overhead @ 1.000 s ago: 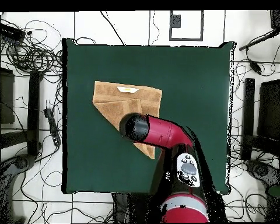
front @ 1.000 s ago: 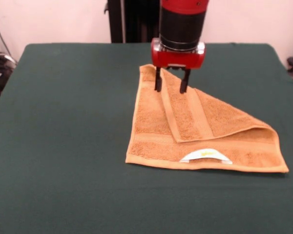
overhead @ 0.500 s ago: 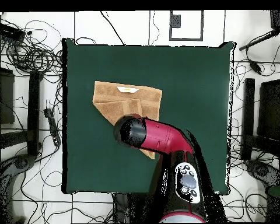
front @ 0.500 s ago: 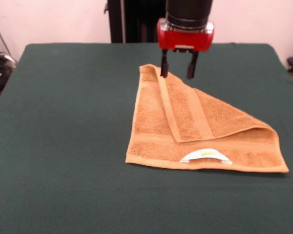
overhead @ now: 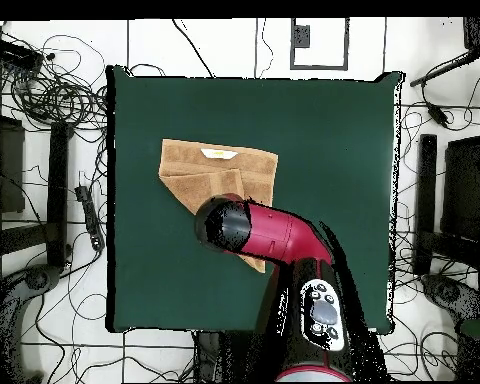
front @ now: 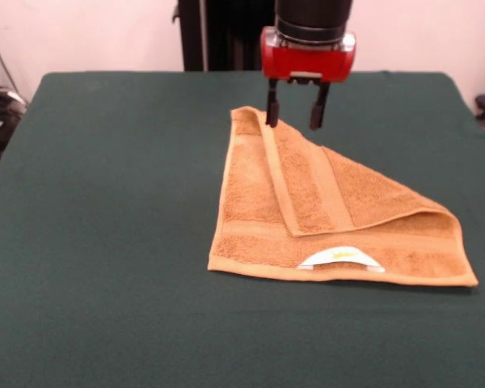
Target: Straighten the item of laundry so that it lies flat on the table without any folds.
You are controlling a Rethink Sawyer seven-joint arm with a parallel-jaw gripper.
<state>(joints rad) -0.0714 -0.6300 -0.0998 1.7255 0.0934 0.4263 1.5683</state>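
The item of laundry (front: 323, 214) is an orange-tan terry towel lying on the dark green table (front: 105, 210), right of centre in the front view. One corner is folded diagonally over the rest, so it forms a triangle-like shape. A white label loop (front: 339, 257) shows at its near edge. My gripper (front: 293, 123) hangs open well above the towel's folded edge, with nothing between its fingers. From overhead, the towel (overhead: 199, 170) lies at the table's upper left and the arm (overhead: 259, 228) hides the gripper and part of the cloth.
Cables, stands and dark equipment (overhead: 44, 90) ring the table on the floor in the overhead view. A black post (front: 192, 36) stands behind the table's far edge.
The gripper rose off the towel's folded part, holding nothing. Over the last half second it barely moved. The towel has kept its shape.
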